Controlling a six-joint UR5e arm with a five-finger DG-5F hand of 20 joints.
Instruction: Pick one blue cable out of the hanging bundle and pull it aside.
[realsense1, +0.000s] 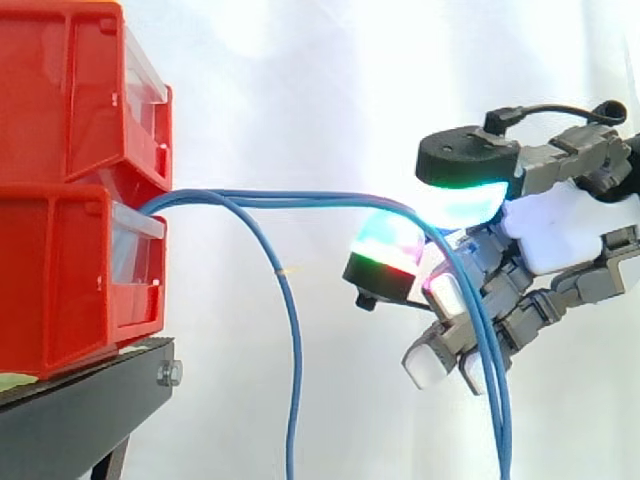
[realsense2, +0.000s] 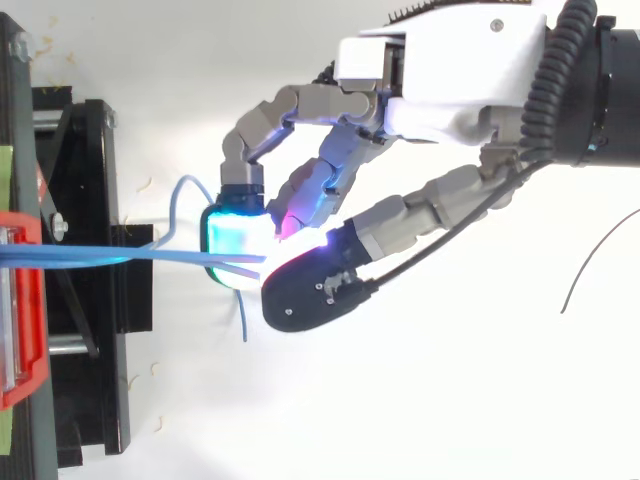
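Observation:
Blue cables (realsense1: 300, 200) come out between the two red bins and run level to the right, seen from above as a taut blue line (realsense2: 120, 255). Two strands reach my hand (realsense1: 560, 235), pass between a glowing thumb pad (realsense1: 460, 200) above and a glowing finger pad (realsense1: 385, 250) below, then hang down over the curled fingers (realsense1: 495, 390). The hand (realsense2: 450, 100) is partly open around these strands. Another blue cable (realsense1: 292, 350) droops down on its own, left of the hand and apart from it.
Two red bins, an upper (realsense1: 70, 90) and a lower (realsense1: 70, 270), stand stacked on a black stand (realsense1: 90, 390) at the left. From above, the stand (realsense2: 90, 300) lies along the left edge. A white curtain hangs behind.

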